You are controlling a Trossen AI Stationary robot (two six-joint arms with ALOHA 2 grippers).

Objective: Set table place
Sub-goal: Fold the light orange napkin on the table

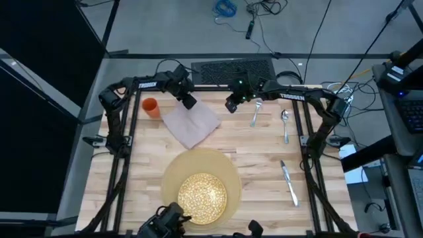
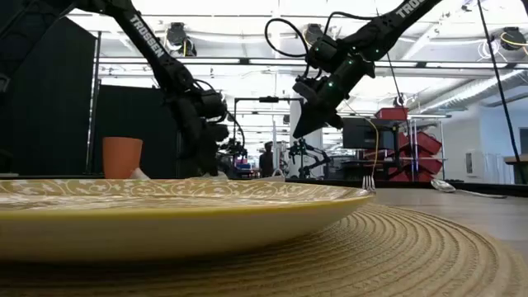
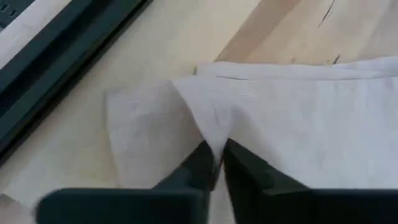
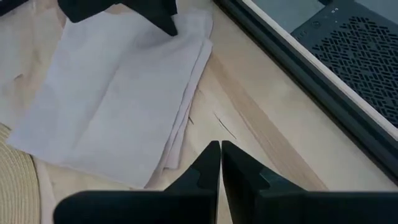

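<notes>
Now left pincer (image 3: pixel 219 163) pinching napkin (image 3: pixel 298 118) corner.

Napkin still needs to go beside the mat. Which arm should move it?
Left. The left gripper already has its fingers pinched on a corner fold of the napkin. The right gripper hangs shut above bare table, holding nothing.

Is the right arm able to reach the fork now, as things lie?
Probably yes. The right gripper hovers with fingers shut just beside the fork, and only bare table lies between them. The spoon lies farther out.
</notes>
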